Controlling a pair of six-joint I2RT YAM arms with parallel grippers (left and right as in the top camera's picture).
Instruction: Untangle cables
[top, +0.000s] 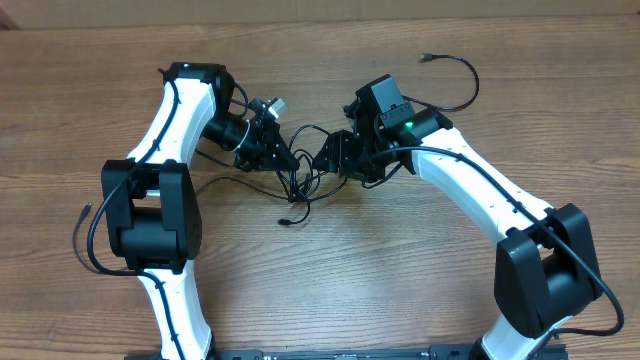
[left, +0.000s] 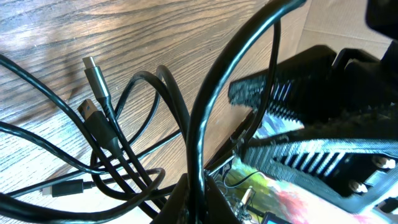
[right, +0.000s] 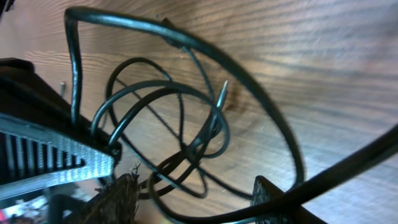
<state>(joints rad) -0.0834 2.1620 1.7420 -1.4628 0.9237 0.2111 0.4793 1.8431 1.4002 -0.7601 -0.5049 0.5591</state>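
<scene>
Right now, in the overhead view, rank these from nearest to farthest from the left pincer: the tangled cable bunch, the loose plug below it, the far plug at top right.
1. tangled cable bunch: at the tips of the left pincer, centre.
2. loose plug: just below the bunch.
3. far plug: top right, clearly farthest.

cables (top: 300, 178): hanging bunched in loops from the left gripper above the table, sitting between both grippers
plug end (top: 285, 221): trailing out below the bunch, resting on the wood
stray cable (top: 472, 82): curving alone at upper right, just beside the right arm, plug tip pointing left
left gripper (top: 284, 157): pointing right, jaws closed, touching the bunch's left side
right gripper (top: 325, 155): pointing left, touching the bunch's right side, jaw gap not showing from above
left arm (top: 170, 120): bending in from lower left
right arm (top: 480, 190): bending in from lower right
green light (top: 408, 126): glowing near the right wrist
table (top: 100, 80): wood-grain, beneath everything
</scene>
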